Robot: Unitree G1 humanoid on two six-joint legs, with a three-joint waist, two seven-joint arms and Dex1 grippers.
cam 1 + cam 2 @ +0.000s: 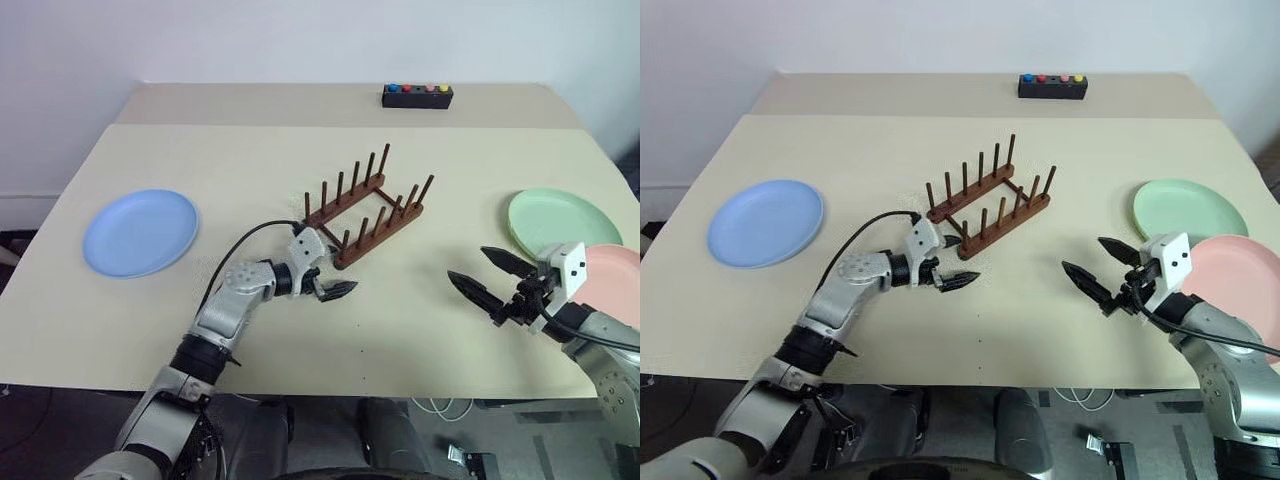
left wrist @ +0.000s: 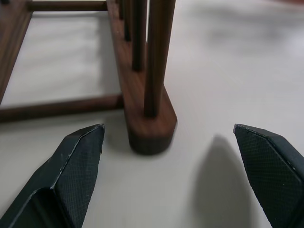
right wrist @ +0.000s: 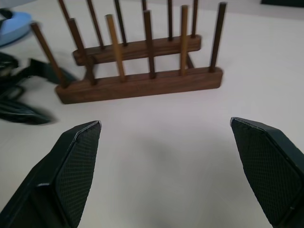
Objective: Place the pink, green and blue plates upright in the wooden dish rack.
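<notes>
From the head camera, the wooden dish rack (image 1: 365, 207) stands empty near the middle of the beige tabletop (image 1: 300, 330), set at a slant, with its rows of thin pegs upright. The blue plate (image 1: 140, 231) lies flat well to the left of it, the green plate (image 1: 557, 222) lies flat well to the right, and the pink plate (image 1: 615, 280) lies flat just in front of the green one, at the right edge of the tabletop; whether the two overlap or merely touch cannot be told. A small black box with coloured buttons (image 1: 417, 95) sits at the far side of the tabletop. The left gripper (image 1: 327, 277) hangs just at the near end of the rack with its jaws spread and nothing between them. The right gripper (image 1: 494, 278) hovers over bare tabletop near the pink plate, jaws likewise wide apart and empty. In the left wrist view, the rounded end of one rack rail (image 2: 151, 130) with its last peg lies close ahead, between the two black fingertips (image 2: 78, 164), apart from both. In the right wrist view, the whole rack (image 3: 142, 80) stands ahead beyond the spread fingertips (image 3: 76, 164), with the left gripper (image 3: 28, 92) beside its end and a piece of the blue plate (image 3: 12, 26) behind.
</notes>
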